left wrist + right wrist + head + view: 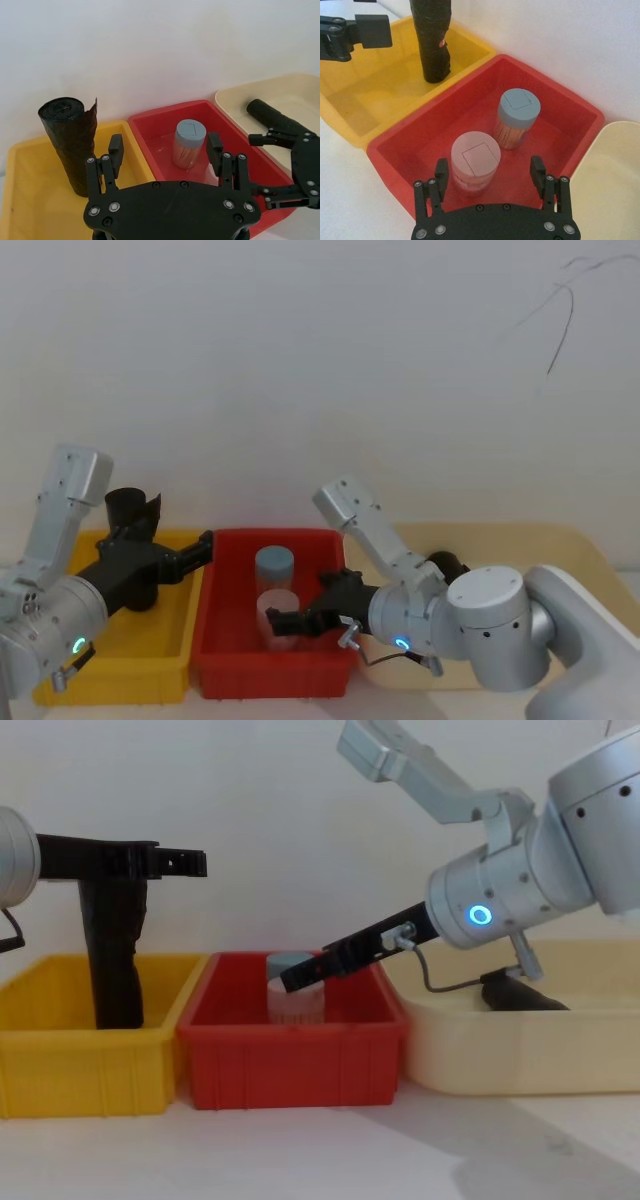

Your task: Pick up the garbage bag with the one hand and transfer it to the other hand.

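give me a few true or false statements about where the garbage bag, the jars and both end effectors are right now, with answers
1. The garbage bag stands upright in the yellow bin. True.
2. The left end effector is shut on the garbage bag. False: it is open, with the roll off to one side of its fingers.
3. Two jars stand in the red bin, the blue-lidded jar and the pink-lidded jar. True.
4. The right end effector holds the pink-lidded jar. False: it is open above the red bin, gripping nothing.
5. A second black roll lies in the red bin. False: it lies in the cream tray.
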